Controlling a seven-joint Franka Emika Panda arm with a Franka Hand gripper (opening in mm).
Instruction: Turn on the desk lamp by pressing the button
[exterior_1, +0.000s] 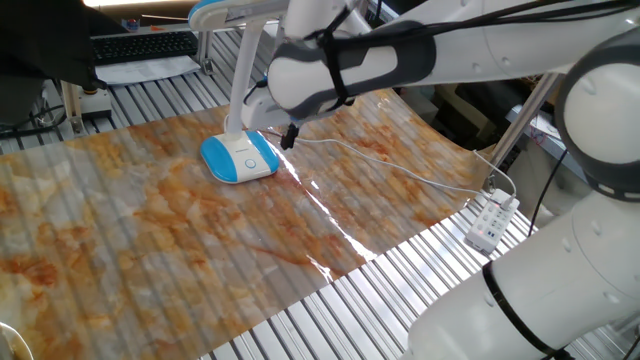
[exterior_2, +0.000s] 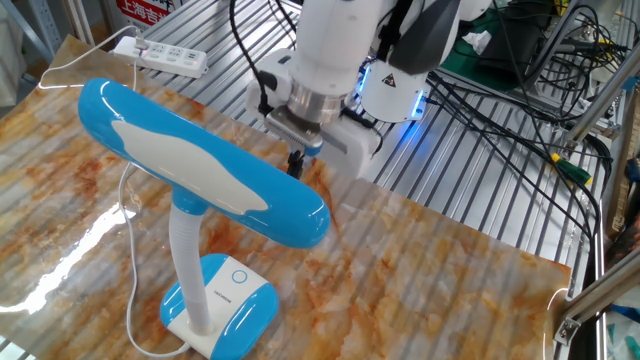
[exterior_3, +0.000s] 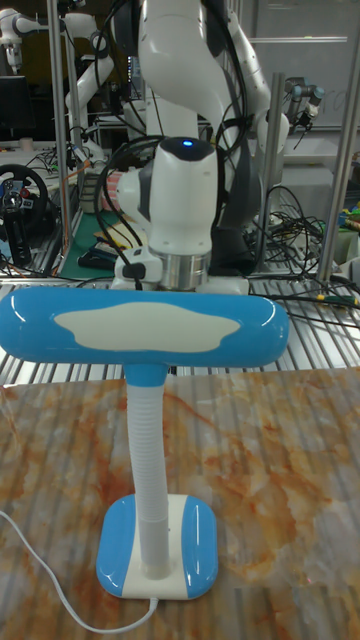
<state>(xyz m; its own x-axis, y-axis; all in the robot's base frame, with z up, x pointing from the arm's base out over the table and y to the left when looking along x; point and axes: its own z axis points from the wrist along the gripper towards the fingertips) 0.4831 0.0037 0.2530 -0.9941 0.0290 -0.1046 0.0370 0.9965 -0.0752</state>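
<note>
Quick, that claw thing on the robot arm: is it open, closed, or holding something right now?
Gripper: holding nothing, hanging in the air behind the desk lamp; its fingertips are closed, and show only as one small dark tip.

Legible text: none. Red sign with white characters (exterior_2: 150, 8) at the upper edge of the other fixed view: cropped, characters too small to read. Rounded blue-edged, white-topped lamp base (exterior_2: 222, 300): carries a circular ring mark (exterior_2: 238, 277) and a short line of print, not legible.
</note>
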